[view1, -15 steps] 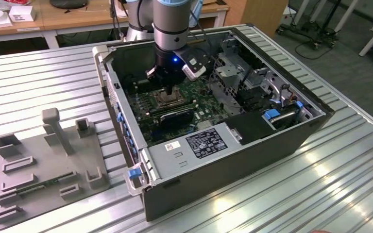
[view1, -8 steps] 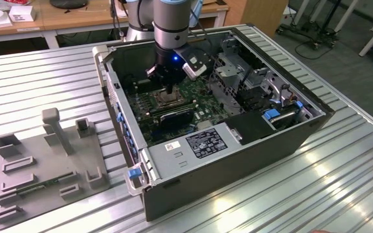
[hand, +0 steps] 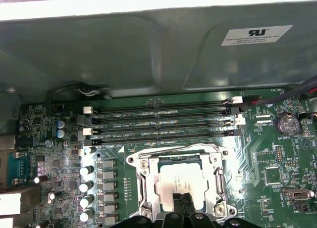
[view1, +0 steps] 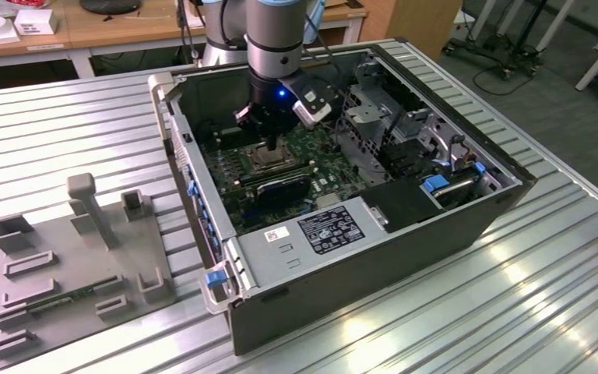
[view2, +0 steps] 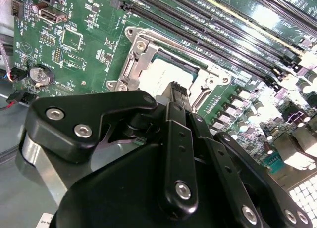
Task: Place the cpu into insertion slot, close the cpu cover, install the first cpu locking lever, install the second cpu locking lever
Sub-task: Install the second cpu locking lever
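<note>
The gripper (hand: 182,202), fingers pinched together, presses the cpu cover (hand: 179,181); off-centre, it could slip and scratch the cpu (hand: 181,182).

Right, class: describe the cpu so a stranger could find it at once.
Start at the open computer case on the metal table and find the green motherboard inside. Beside the long black memory slots sits a silvery frame; the cpu is the pale grey metal square within it, under the tool.
</note>
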